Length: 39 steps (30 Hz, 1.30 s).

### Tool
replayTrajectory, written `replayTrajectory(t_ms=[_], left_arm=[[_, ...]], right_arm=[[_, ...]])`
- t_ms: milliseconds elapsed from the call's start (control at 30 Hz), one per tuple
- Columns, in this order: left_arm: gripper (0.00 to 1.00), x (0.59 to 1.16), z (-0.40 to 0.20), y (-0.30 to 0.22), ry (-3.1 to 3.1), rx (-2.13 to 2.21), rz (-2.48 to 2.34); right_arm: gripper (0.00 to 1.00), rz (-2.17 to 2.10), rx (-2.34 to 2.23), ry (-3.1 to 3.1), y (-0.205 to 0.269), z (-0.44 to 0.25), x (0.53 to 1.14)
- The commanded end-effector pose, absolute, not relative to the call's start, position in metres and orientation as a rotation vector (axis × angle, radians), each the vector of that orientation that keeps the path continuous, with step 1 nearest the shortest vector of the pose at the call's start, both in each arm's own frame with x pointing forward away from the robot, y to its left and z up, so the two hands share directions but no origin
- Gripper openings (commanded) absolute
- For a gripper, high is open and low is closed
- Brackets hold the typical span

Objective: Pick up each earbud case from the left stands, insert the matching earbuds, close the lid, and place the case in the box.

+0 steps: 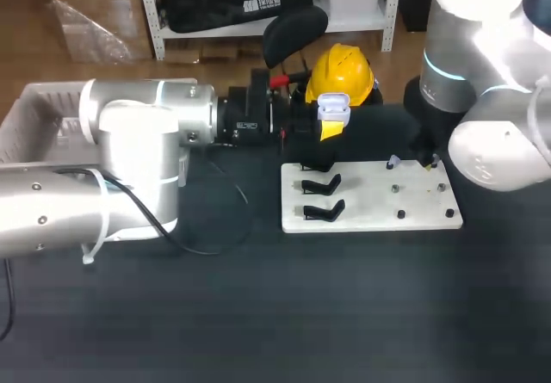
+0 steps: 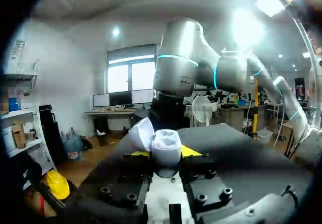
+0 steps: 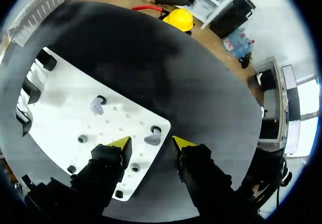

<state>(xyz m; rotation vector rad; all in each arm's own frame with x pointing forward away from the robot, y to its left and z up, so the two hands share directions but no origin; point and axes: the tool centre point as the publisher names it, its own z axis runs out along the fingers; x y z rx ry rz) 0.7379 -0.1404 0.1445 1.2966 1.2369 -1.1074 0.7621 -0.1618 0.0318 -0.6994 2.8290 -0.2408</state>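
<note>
My left gripper is held out level above the table's far side, shut on a pale lavender earbud case whose lid stands open. In the left wrist view the case sits upright between the fingers, lid tipped back. My right gripper points down at the white board. Seen from the right wrist, its yellow-tipped fingers straddle a lavender earbud on a peg; the right gripper is open, with a gap on each side. A second earbud stands farther along the board.
Three empty black stands sit on the board's left part, and small black pegs dot its right part. A white slatted box is at the table's far left, partly behind my left arm. A black cable trails over the dark tabletop.
</note>
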Motion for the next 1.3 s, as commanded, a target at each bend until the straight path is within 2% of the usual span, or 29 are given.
replayTrajectory(t_ms=[33,200,267,400,933,1100,1300], left_arm=[[0.0,0.735,0.143,-0.14,1.231,1.289,-1.101],[0.0,0.735,0.143,-0.14,1.231,1.289,-1.101],[0.0,0.735,0.143,-0.14,1.231,1.289,-1.101],[0.0,0.735,0.143,-0.14,1.231,1.289,-1.101],[0.0,0.735,0.143,-0.14,1.231,1.289,-1.101],[0.0,0.735,0.143,-0.14,1.231,1.289,-1.101],[0.0,0.735,0.143,-0.14,1.231,1.289,-1.101]], right_arm=[[0.54,-0.251,-0.677,2.834,-0.16,0.031,0.764],[0.56,-0.271,-0.646,2.84,-0.162,0.029,0.764],[0.5,-0.263,-0.647,2.841,-0.162,0.028,0.764],[0.46,-0.268,-0.651,2.845,-0.162,0.027,0.765],[0.42,-0.275,-0.655,2.847,-0.163,0.024,0.772],[0.34,-0.274,-0.654,2.851,-0.162,0.023,0.772],[0.32,-0.273,-0.652,2.856,-0.161,0.02,0.773]])
